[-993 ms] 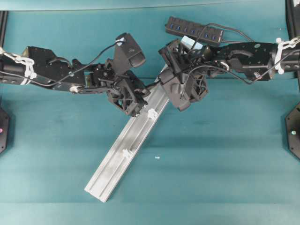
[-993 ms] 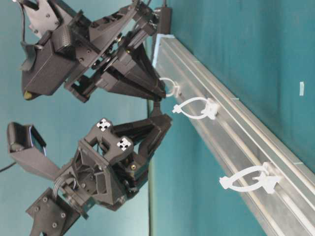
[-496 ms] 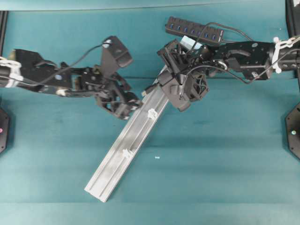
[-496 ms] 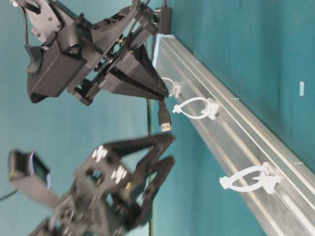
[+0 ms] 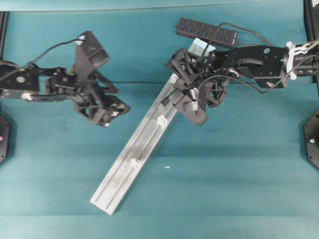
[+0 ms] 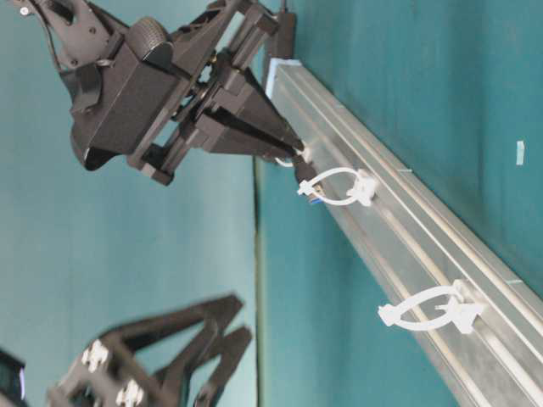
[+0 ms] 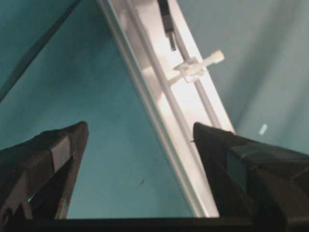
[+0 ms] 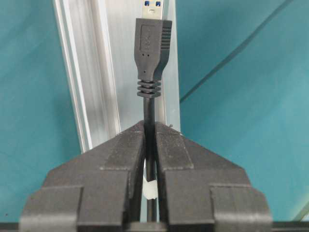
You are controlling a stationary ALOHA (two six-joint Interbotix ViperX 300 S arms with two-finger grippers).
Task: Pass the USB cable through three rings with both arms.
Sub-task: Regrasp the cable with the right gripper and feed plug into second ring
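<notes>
Jaws of our right gripper point(image 8: 149, 140) were pinching the USB cable point(image 8: 153, 53) just behind its plug (metal tip forward), over the silver rail point(image 5: 130, 158). Beyond it stood a white ring point(image 6: 333, 187). Our left gripper point(image 5: 110, 110) hung spread wide over the table point(image 5: 239, 174).

Rail point(image 5: 130, 160) lower half: open table point(image 5: 239, 174) both sides.
Rail top end: crowded by right gripper point(image 6: 297, 151), hub point(image 5: 206, 33).
Between table's left edge and rail: left gripper point(image 5: 117, 107).
</notes>
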